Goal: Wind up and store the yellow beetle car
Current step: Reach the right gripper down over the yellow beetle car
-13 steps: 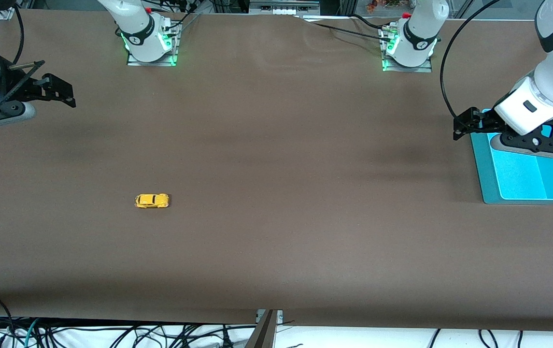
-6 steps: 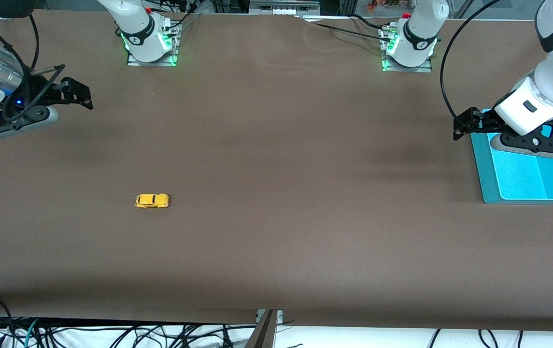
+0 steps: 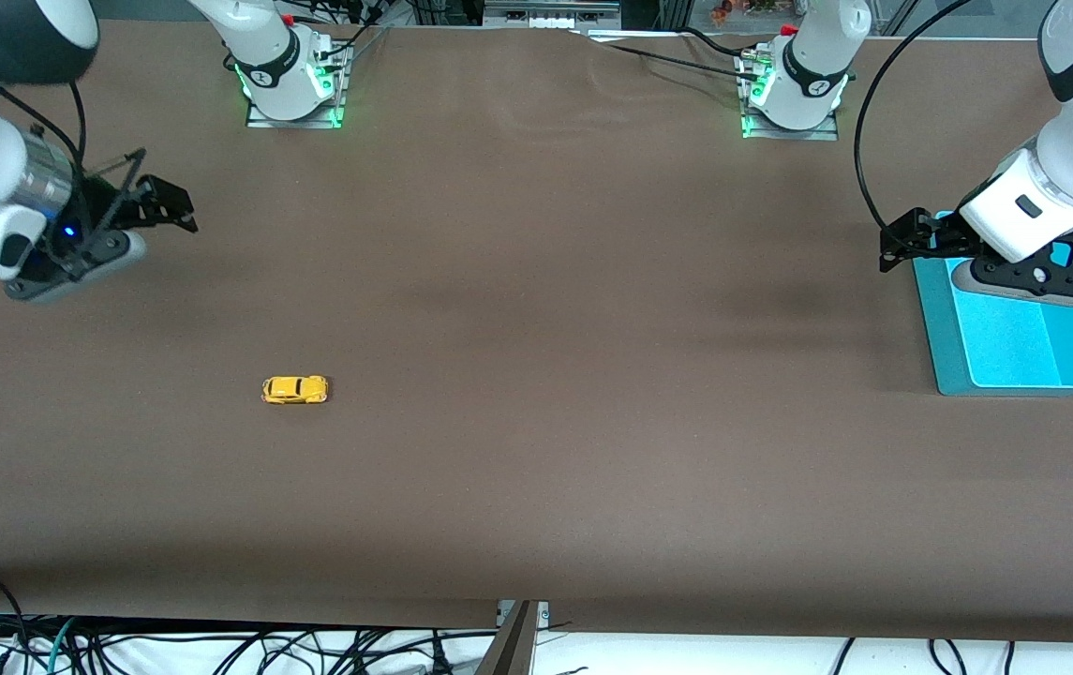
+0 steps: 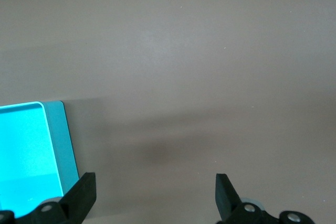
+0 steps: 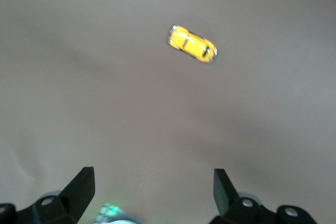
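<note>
The yellow beetle car (image 3: 294,390) is a tiny bright yellow toy with dark windows, standing on its wheels on the brown table toward the right arm's end. It also shows in the right wrist view (image 5: 192,43). My right gripper (image 3: 169,204) is open and empty in the air over bare table, well apart from the car. My left gripper (image 3: 901,240) is open and empty, hanging over the edge of the turquoise tray (image 3: 1014,347). In the right wrist view the right gripper (image 5: 152,187) frames bare table; in the left wrist view the left gripper (image 4: 156,192) does too.
The turquoise tray lies at the left arm's end of the table; its corner shows in the left wrist view (image 4: 55,140). The two arm bases (image 3: 290,75) (image 3: 794,89) stand along the table's back edge. Cables hang below the table's front edge.
My right arm has swung in from the table's end toward the middle and toward the car, its gripper still open. The left arm and the car have not moved.
</note>
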Available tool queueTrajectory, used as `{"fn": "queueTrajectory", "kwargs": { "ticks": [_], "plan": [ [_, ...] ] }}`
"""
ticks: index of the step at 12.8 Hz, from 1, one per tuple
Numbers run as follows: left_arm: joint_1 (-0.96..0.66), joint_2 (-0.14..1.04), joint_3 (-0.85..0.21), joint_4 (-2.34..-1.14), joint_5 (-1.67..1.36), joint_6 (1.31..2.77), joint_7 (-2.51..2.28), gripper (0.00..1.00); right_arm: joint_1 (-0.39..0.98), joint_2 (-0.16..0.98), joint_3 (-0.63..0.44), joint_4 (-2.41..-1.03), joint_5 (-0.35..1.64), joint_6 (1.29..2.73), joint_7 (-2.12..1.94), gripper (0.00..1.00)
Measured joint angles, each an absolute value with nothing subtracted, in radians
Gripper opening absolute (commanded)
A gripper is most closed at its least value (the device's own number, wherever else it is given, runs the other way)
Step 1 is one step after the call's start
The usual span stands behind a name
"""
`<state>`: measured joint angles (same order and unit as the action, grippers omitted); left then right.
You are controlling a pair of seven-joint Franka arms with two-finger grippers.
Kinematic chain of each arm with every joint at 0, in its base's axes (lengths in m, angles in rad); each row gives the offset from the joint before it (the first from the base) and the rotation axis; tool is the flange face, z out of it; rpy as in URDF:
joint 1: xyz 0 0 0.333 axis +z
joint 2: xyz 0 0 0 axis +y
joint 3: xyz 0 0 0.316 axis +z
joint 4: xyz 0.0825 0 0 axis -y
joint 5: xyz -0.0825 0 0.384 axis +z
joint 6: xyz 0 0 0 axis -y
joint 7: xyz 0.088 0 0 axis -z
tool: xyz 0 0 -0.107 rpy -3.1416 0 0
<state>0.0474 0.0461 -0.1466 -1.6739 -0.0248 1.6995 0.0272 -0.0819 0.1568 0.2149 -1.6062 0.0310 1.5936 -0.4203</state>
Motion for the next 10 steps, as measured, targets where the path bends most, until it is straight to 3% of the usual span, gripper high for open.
{"fn": "queueTrajectory", "kwargs": {
  "ticks": [5,10],
  "plan": [
    [0.047,0.047,-0.147,-1.672,-0.025,1.691,0.027,1.0,-0.059,0.355,0.222,-1.693,0.002,1.96,-0.853,1.0],
    [0.047,0.047,-0.147,-1.671,-0.025,1.69,0.027,1.0,-0.055,0.464,0.229,-1.802,-0.105,2.226,-1.141,1.0]
  ]
}}
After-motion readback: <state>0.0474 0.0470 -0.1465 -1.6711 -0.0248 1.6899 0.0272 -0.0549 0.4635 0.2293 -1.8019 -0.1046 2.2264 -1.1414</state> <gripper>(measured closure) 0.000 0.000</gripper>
